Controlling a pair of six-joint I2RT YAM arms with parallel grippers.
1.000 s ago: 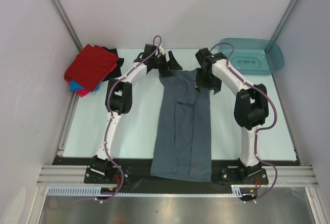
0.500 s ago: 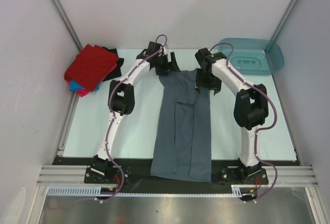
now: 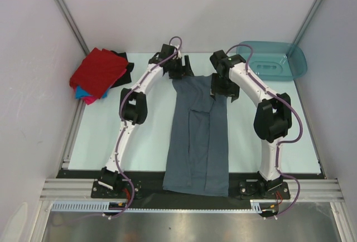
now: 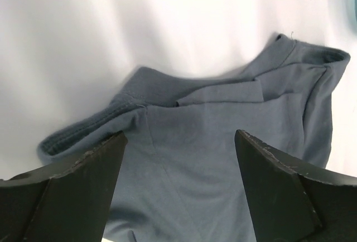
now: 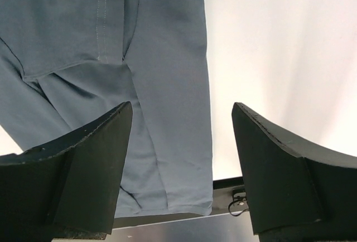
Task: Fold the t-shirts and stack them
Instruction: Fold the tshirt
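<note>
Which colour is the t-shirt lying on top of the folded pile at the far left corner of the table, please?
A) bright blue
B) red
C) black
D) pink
B: the red t-shirt lies uppermost there, with parts of the black t-shirt, the bright blue t-shirt and the pink t-shirt showing beneath it.

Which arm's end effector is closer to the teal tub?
Right. The right end effector hovers over the far right corner of the grey-blue t-shirt, near the teal tub; the left end effector is farther, by the collar.
</note>
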